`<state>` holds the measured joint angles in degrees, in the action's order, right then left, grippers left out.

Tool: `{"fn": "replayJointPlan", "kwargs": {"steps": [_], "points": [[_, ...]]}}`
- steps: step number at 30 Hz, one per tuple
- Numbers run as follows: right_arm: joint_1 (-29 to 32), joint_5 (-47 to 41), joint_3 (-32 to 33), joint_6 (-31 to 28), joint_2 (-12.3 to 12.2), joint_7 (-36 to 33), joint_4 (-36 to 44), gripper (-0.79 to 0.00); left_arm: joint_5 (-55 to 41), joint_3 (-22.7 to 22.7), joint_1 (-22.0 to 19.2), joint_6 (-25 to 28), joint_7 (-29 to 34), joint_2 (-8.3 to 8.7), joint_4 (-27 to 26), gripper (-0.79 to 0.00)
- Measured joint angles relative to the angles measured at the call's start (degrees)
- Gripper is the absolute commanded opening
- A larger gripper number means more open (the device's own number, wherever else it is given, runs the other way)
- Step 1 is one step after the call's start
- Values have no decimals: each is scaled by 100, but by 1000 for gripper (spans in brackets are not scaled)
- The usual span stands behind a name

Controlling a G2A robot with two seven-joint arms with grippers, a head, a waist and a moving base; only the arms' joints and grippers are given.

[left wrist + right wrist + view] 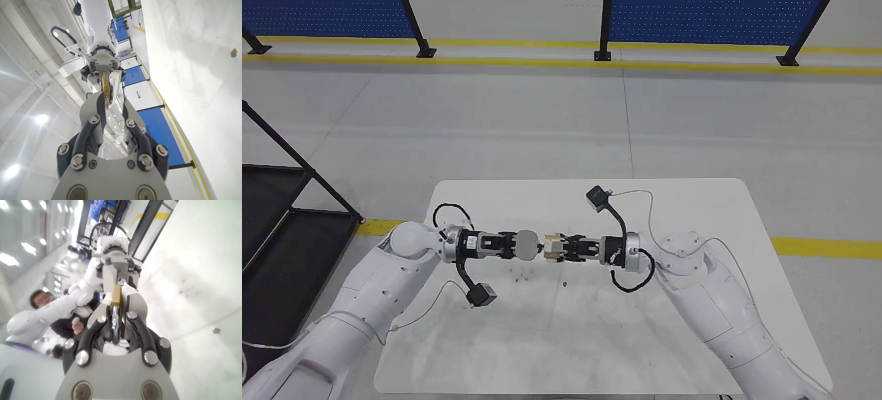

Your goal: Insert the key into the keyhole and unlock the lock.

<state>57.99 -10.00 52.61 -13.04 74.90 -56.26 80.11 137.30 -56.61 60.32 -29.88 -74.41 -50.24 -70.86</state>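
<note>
**Lock held in mid-air between two grippers, key at its end**

The brass lock (117,294) hangs above the middle of the white table (692,330), not touching it. The right gripper (118,292) is clamped on its body from both sides, with the chrome shackle pointing back toward that wrist. At the lock's other end sits the key (107,103); how deep it goes cannot be told.

The left gripper (113,100) faces the right one head-on, their tips nearly meeting. Its fingers (101,106) stand apart: one lies just beside the key's head, the other well clear of it.

A small brown crumb (234,52) lies on the table near the grippers. Around the table is grey floor (542,120) with yellow lines, with blue barrier panels (702,20) at the far side and a black rack (282,220) on the left arm's side.
</note>
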Motion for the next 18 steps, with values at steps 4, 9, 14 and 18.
{"fn": "replayJointPlan", "kwargs": {"steps": [4, 9, 14, 18], "points": [[27, 6, 40, -21, -17, 34, 20, -785, -62, -97, 30, 8, -8, 36, -23, 0], [62, 37, 73, -15, -37, 72, 59, -785, -198, -249, 89, 66, -65, 87, -57, 0], [103, 63, 104, -15, -56, 107, 88, -785, -441, -379, 131, 322, -307, 128, 82, 0], [147, 20, 125, -12, -68, 143, 89, -785, -739, -360, -15, 1275, -218, 113, 515, 0]]}}
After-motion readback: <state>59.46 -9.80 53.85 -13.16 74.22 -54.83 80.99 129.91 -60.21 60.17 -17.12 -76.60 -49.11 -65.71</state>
